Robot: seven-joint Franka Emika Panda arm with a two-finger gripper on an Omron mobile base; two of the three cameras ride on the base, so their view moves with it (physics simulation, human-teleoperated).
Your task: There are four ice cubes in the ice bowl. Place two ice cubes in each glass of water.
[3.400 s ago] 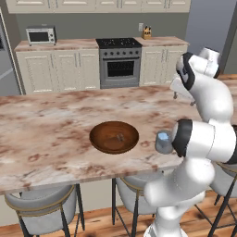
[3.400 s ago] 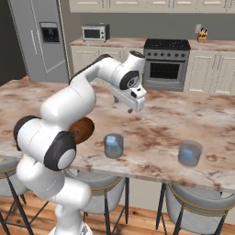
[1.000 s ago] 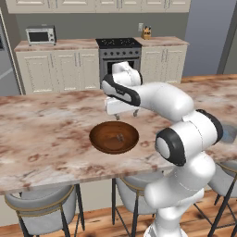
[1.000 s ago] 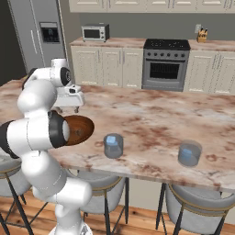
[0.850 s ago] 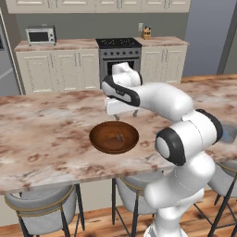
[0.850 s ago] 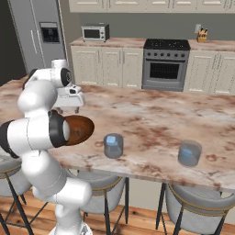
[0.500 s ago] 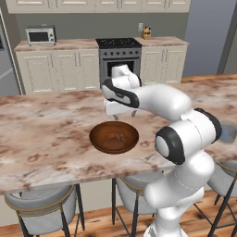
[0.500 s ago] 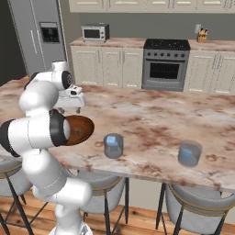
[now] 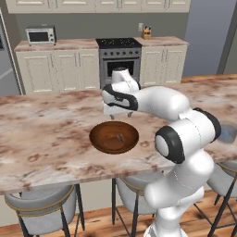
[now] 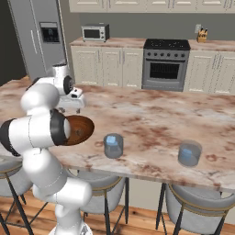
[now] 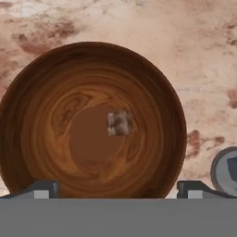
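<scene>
The gripper (image 9: 119, 115) hangs above the far edge of the ice bowl (image 9: 114, 137), over the marble counter (image 9: 41, 134). Its two fingers stand wide apart and hold nothing. In the hand view the finger tips (image 11: 44, 189) rise at the bottom, one near each side of the bowl (image 11: 28, 92), so most of the width of the bowl lies between them.

Inside the bowl one small pale cube (image 11: 120, 123) is visible — it lies on the flat bottom, a little to the right of the centre, between the two finger tips and well apart from both of them. In the left base view the same ice cube (image 9: 120, 137) shows as a small grey spot in the bowl, below the gripper and not touching it. More cubes than this one I cannot make out.

From the right base view, the nearer glass of water (image 10: 113, 145) stands just beside the bowl (image 10: 80, 128) — the second glass (image 10: 189, 153) stands well apart, further to the right along the front edge of the counter.
</scene>
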